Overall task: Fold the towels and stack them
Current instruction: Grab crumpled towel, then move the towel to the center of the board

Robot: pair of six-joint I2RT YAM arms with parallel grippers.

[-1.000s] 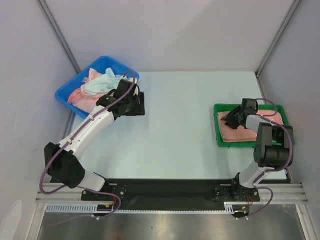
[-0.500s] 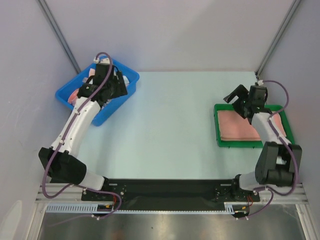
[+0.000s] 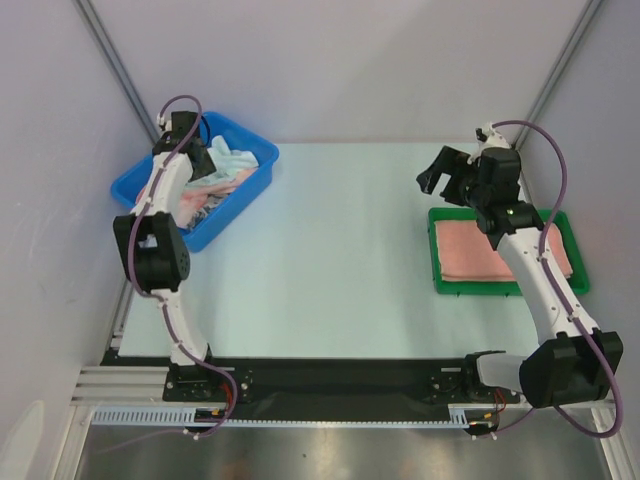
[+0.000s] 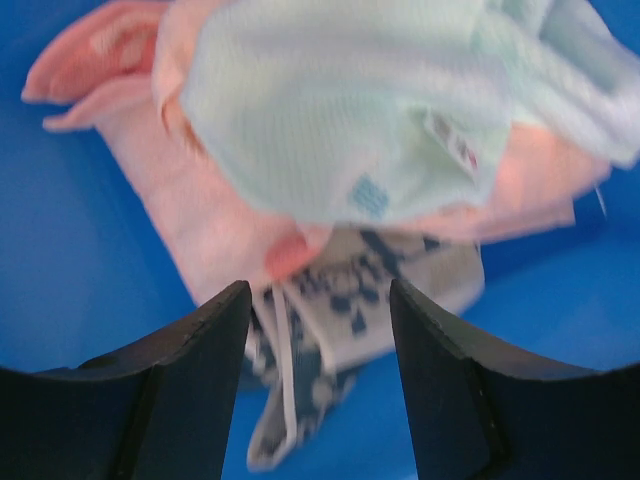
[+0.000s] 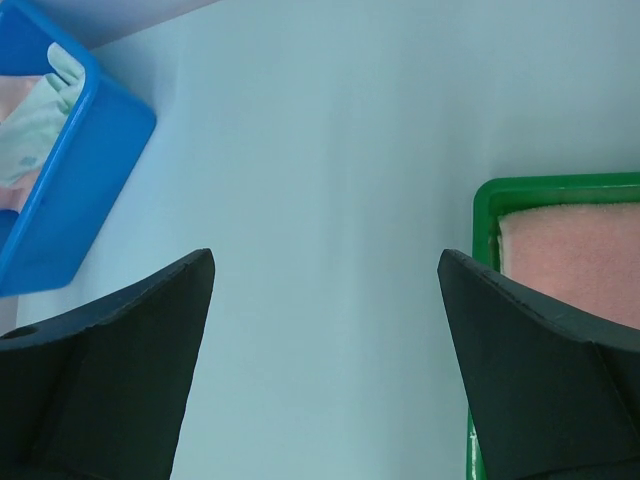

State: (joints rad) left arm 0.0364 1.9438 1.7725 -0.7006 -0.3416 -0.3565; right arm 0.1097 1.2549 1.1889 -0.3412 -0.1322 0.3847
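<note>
Lab test cell: panel walls (image 3: 350,70), aluminium rail (image 3: 120,385)

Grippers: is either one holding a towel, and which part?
Neither. The left gripper hangs open over the towels in the blue bin; the right gripper is open above the table.

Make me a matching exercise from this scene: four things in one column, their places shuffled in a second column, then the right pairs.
Things
1. mint towel
2. patterned towel
3. folded pink towel
4. blue bin

Places
a. lying flat in the green tray
b. uppermost in the blue bin
c. at the far left of the table
d. low in the blue bin, partly covered

Pairs: 1-b, 2-d, 3-a, 4-c
</note>
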